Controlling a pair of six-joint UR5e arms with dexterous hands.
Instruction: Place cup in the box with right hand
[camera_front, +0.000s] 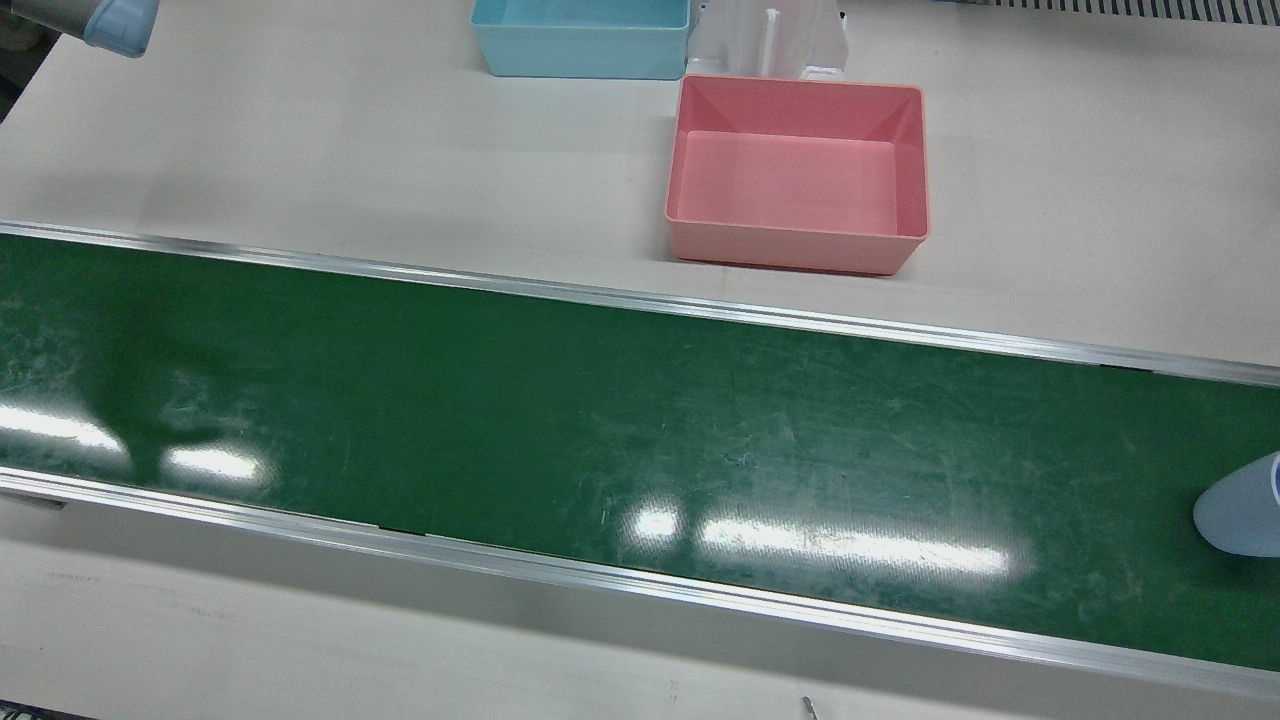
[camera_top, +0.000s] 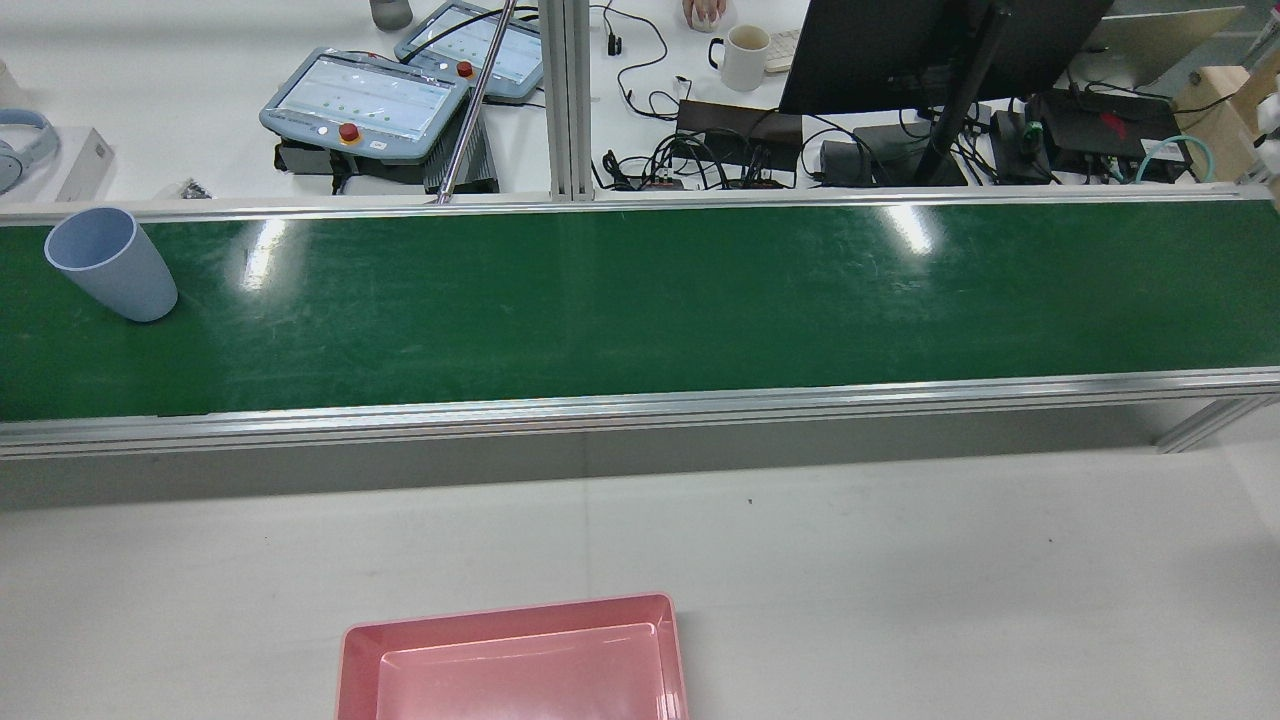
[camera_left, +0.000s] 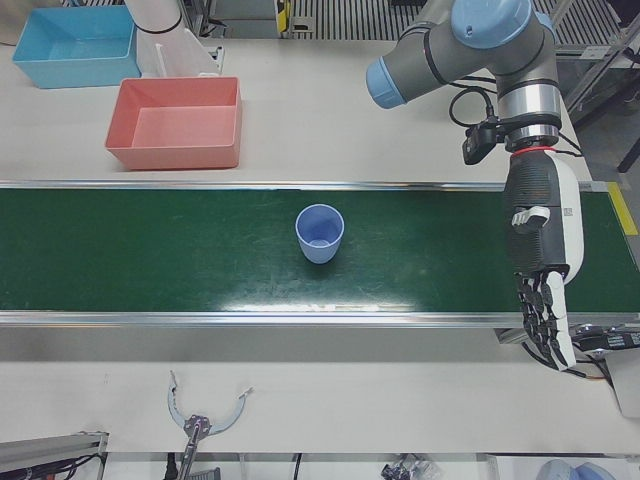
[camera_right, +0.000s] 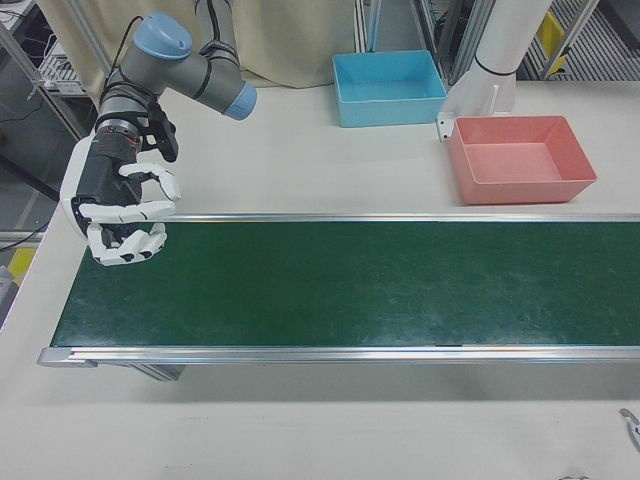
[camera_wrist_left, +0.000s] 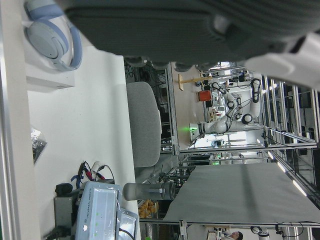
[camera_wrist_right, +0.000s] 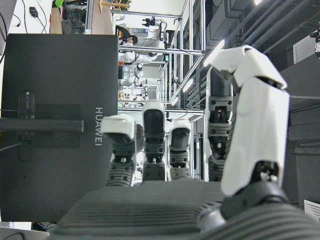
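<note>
"huawei" reads on the black monitor back (camera_wrist_right: 60, 125)

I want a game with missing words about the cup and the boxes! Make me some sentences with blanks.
1. The blue cup stands upright on the ______ belt.
2. The box nearest the belt is the ______ box.
3. The right robot hand holds ______.
4. Inside, the pink box is ______.

Missing words: green; pink; nothing; empty
</note>
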